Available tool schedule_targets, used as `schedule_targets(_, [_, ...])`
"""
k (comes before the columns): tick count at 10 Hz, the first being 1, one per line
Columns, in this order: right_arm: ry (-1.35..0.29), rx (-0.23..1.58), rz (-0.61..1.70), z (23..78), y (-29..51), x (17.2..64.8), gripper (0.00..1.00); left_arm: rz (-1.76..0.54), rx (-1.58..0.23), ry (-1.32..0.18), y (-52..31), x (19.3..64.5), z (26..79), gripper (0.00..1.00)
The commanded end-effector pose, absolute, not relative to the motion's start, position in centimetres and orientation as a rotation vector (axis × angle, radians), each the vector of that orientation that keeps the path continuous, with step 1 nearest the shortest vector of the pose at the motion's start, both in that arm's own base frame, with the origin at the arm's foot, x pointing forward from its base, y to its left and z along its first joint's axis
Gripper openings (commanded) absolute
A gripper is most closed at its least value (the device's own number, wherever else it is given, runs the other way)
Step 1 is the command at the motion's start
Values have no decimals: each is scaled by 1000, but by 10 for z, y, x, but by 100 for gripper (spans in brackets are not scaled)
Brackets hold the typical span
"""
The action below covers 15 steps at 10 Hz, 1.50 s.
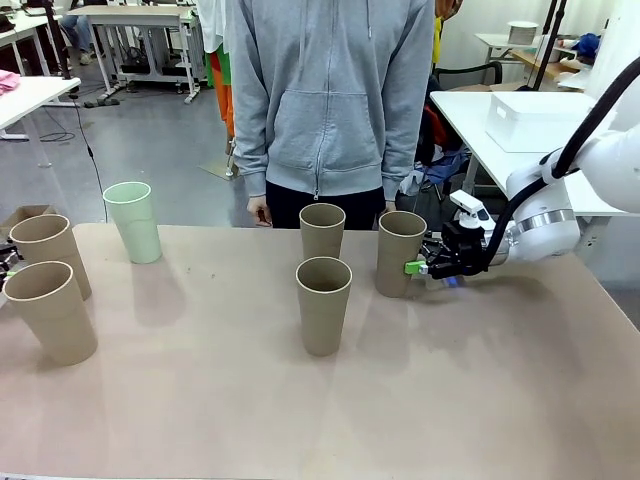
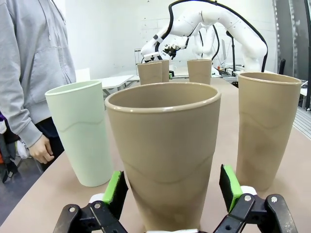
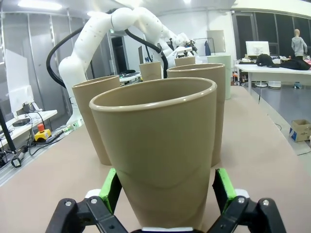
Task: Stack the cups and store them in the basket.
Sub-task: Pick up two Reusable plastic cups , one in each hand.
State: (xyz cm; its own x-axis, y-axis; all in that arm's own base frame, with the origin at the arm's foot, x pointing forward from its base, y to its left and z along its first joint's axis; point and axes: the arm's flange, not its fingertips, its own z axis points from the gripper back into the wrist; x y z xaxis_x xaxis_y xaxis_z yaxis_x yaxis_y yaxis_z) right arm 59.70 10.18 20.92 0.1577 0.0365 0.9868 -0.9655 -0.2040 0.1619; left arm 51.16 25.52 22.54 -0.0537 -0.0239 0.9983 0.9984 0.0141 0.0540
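- Front: the right gripper [image 1: 412, 266] straddles the rightmost brown cup [image 1: 400, 252], well right of the green cup [image 1: 132, 222]; jaws apart.
- Left wrist: the left gripper [image 2: 172, 190] has its jaws apart around another brown cup [image 2: 163, 145], just beside the green cup.
- Right wrist: the rightmost brown cup stands between the parted jaws, unclamped.

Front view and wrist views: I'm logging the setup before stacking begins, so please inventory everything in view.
tall kraft brown paper cups: five, brown; two at the table's left end, three centre-right.
tall pale mint green paper cup: one, mint; back left.
white rectangular plastic bin: one, white; on the white side table, back right.
beige table: one, beige; under the cups.
person: one, grey hooded top; far side.
left gripper: one, black with green pads; open astride a left brown cup.
right gripper: one, same colours; open astride the rightmost brown cup.
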Motion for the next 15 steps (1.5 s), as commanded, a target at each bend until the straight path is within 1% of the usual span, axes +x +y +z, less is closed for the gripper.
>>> schedule_targets(1, [-1014, 1392, 1212, 207, 110, 594, 100, -1281, -1132, -1247, 240, 505, 223, 100])
schedule_targets(5, [-1025, 1392, 1206, 206, 116, 591, 100, -1282, -1101, -1259, 227, 504, 222, 100])
schedule_targets(15, [-997, 1386, 1207, 208, 137, 585, 100, -1252, -1147, -1306, 212, 500, 224, 100])
